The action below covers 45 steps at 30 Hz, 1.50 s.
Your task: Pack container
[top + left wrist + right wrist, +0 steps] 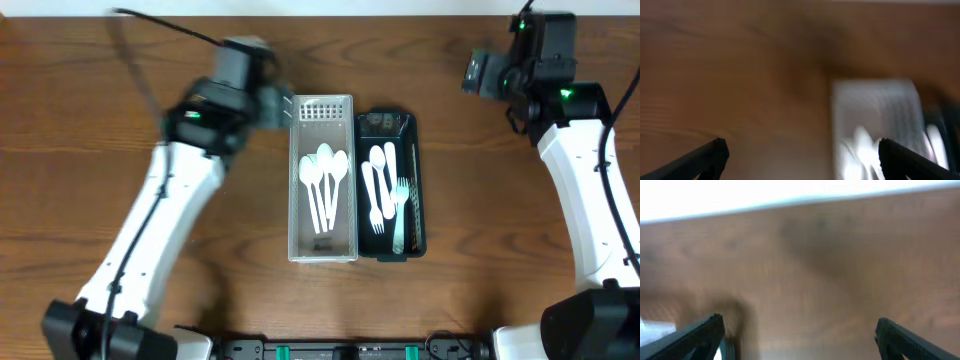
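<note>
A clear plastic container point(321, 248) stands at the table's middle and holds white plastic spoons point(323, 180). A black container point(416, 180) stands against its right side and holds mixed plastic cutlery point(383, 185). My left gripper point(283, 108) is open and empty, just left of the clear container's far end. In the left wrist view its fingers point(800, 155) are spread wide, with the clear container point(875, 105) blurred to the right. My right gripper point(480, 75) is open and empty, above bare table at the far right. Its fingers point(799, 335) are spread wide.
The wooden table point(150, 60) surrounds both containers. The table's far edge shows in the right wrist view point(800, 202). Both wrist views are blurred.
</note>
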Motion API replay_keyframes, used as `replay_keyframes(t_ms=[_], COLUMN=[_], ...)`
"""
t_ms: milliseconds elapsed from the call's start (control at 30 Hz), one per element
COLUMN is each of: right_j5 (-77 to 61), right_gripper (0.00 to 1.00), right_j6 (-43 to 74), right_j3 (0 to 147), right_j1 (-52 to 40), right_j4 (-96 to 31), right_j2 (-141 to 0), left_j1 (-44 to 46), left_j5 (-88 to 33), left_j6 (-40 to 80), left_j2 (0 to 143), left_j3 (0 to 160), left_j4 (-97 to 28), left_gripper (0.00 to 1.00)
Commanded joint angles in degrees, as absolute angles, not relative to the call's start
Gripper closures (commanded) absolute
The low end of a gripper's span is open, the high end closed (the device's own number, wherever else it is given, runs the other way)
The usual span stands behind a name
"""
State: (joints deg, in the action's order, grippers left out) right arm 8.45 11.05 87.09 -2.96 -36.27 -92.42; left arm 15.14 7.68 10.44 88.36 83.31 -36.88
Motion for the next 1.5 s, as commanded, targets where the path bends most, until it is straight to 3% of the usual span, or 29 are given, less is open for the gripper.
replay_keyframes(t_ms=[0, 200, 433, 600, 833, 1000, 1300, 1467], right_j5=[9.37, 10.33, 13.74, 15.99, 16.73, 16.78, 20.12, 20.16], right_gripper=[0.01, 0.01, 0.01, 0.01, 0.01, 0.01, 0.01, 0.01], right_j6=[10.17, 9.56, 6.33, 6.09, 6.17, 10.41, 11.09, 10.94], right_j3=[88.09, 88.07, 88.05, 84.33, 65.54, 48.36, 26.20, 25.71], right_j1=[-2.79, -2.26, -2.31, -2.26, -2.31, -3.29, -3.29, -3.31], right_j4=[-31.77, -19.94, -22.94, -22.98, -21.45, -19.51, 13.54, 17.02], right_j2=[-92.27, -92.51, -91.26, -84.77, -67.57, -55.64, -58.50, -60.16], left_j1=[8.82, -0.21, -5.32, -5.17, -2.57, -1.93, -1.93, -1.96], left_j5=[10.81, 12.73, 12.73, 12.71, 12.71, 12.71, 12.71, 12.71], left_j6=[9.89, 9.85, 6.85, 6.87, 6.85, 6.90, 6.90, 6.90], left_j2=[89.23, 89.47, 85.56, 74.87, 51.94, 38.33, 30.46, 30.59], left_j3=[83.61, 83.59, 82.26, 73.21, 51.00, 35.57, 17.39, 17.12], left_j4=[-33.89, -28.27, -31.14, -26.06, -11.99, -11.16, 0.49, -1.32], left_gripper=[0.02, 0.02, 0.02, 0.02, 0.02, 0.02, 0.02, 0.02])
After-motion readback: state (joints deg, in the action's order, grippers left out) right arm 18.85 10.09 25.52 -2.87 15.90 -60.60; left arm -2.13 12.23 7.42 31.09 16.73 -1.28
